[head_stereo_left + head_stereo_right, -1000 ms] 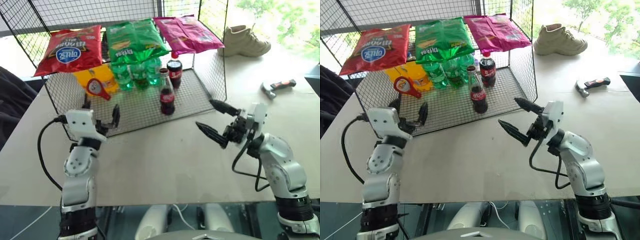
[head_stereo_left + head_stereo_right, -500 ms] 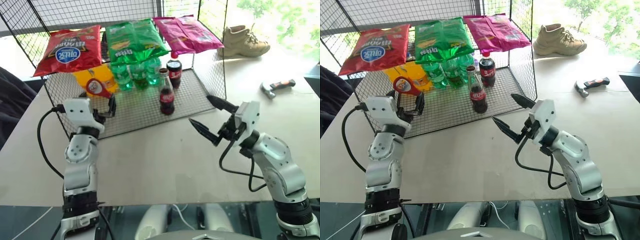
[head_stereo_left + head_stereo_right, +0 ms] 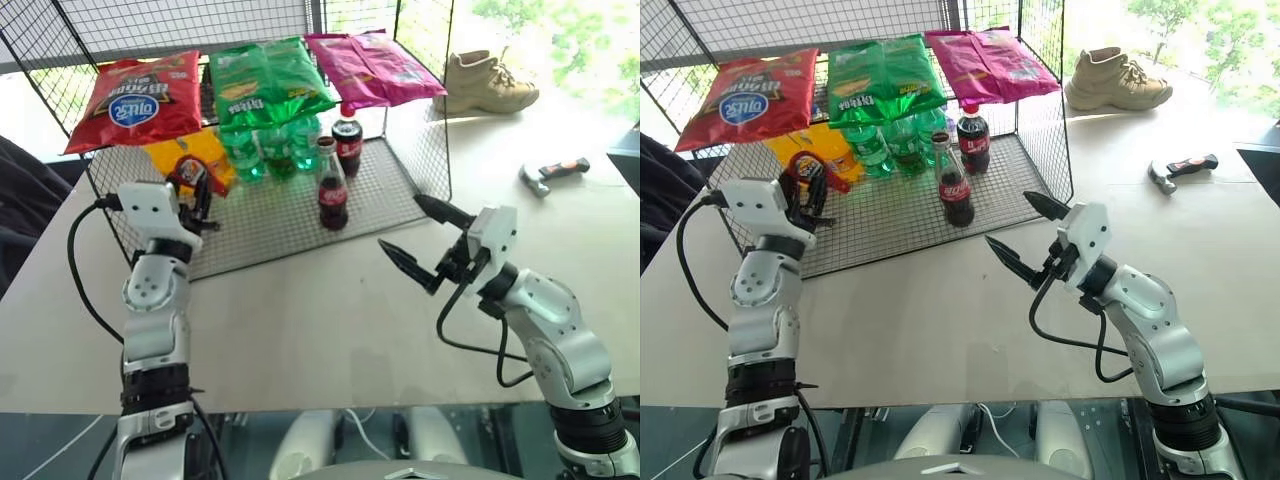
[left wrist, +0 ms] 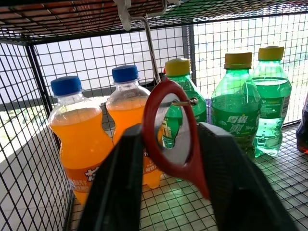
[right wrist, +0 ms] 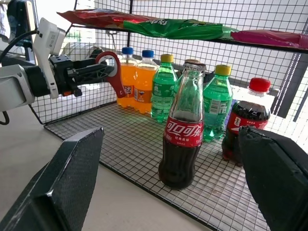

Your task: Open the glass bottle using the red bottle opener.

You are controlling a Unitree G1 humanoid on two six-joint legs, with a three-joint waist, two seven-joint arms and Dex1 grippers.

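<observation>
red bottle opener handle: between left tool fingers | hammer: tiny

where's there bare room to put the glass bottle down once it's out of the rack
Free: the tabletop between the rack's front edge and the right gripper, and the stretch between the rack and the hammer. Crowded: the rack's back, packed with green bottles and orange bottles behind the glass bottle.

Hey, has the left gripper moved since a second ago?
Yes. The left gripper has gone forward from the front edge of the wire rack in to the red bottle opener and closed on it.
</observation>
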